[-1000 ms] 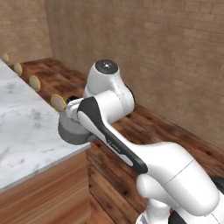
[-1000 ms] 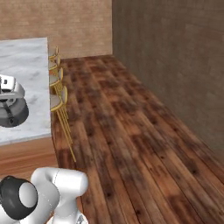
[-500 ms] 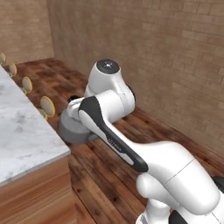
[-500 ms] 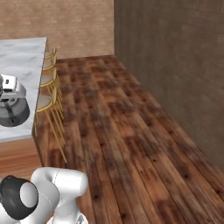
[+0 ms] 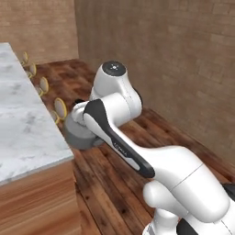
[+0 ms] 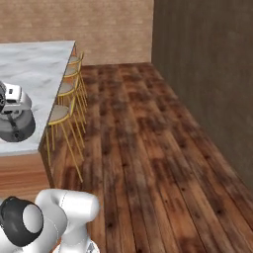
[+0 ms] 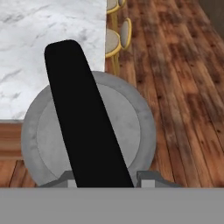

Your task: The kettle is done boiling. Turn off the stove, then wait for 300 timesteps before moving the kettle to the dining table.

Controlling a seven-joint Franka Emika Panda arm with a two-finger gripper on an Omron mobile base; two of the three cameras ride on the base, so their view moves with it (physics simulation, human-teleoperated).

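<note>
The gripper [image 6: 11,101] is clamped on the dark handle [image 7: 83,118] of the kettle [image 7: 127,127] and holds it in the air at the near right corner of the dining table [image 5: 23,124]. In the hand view the kettle hangs partly over the marble top, partly over the wooden floor [image 6: 148,143]. In the left base view its grey body [image 5: 78,133] shows beside the table edge, behind the arm. Yellow-legged stools [image 6: 64,113] line the table's right side
</note>
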